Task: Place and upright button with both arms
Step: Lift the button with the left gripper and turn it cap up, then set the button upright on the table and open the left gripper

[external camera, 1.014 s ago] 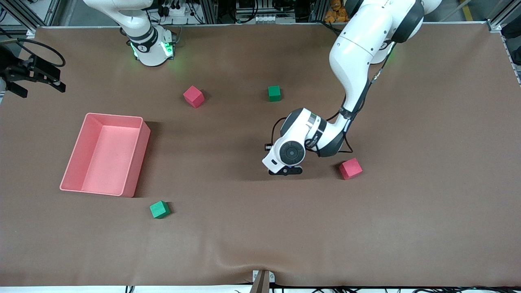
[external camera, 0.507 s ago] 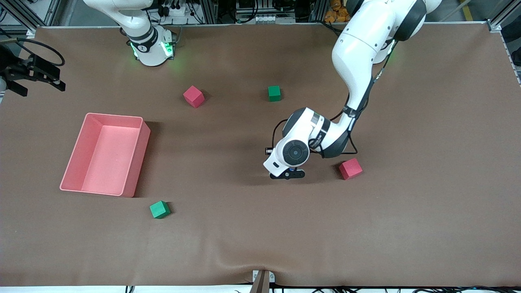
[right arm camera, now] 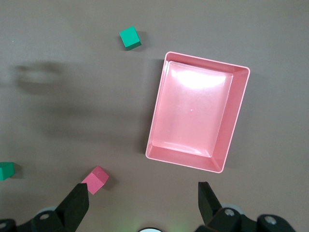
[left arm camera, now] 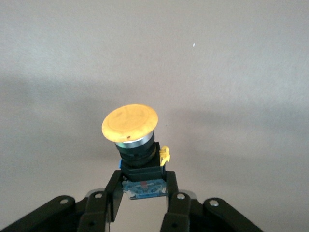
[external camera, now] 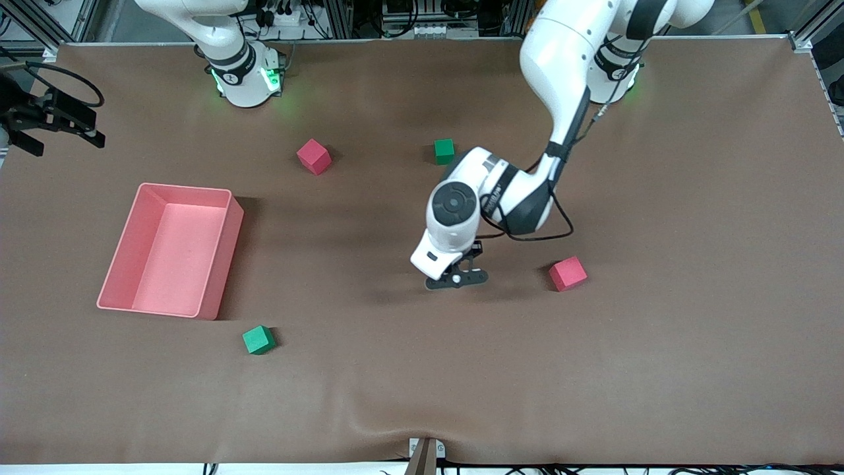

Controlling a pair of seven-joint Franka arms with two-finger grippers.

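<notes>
Left tool [left arm camera: 143, 200] grips the push-button switch [left arm camera: 137, 145] by its black blocky body, one finger [left arm camera: 114, 191] on each flat side, with the round orange cap pointing away from the wrist, out over bare brown counter [external camera: 659, 330]. In the front view that tool [external camera: 457, 279] hangs low over the middle of the counter, with a red foam cube [external camera: 568, 273] beside it toward the left arm's end; the switch itself is hidden under the wrist there.

Right tool [right arm camera: 144, 200] waits high over the right arm's end of the counter, jaws spread wide and empty, looking down on the pink bin [right arm camera: 198, 111].

The switch looks like a small, rigid plastic part, probably light. Its smooth domed cap would likely slip between the fingers, so the squared body is the sounder place to take hold, as it is held now. A small yellow tab [left arm camera: 164, 154] juts from one side and is best kept out of the pinch. With a wide cap over a narrower body it may well be top-heavy and topple if let go while tilted, so the base should sit flat on the counter first.
</notes>
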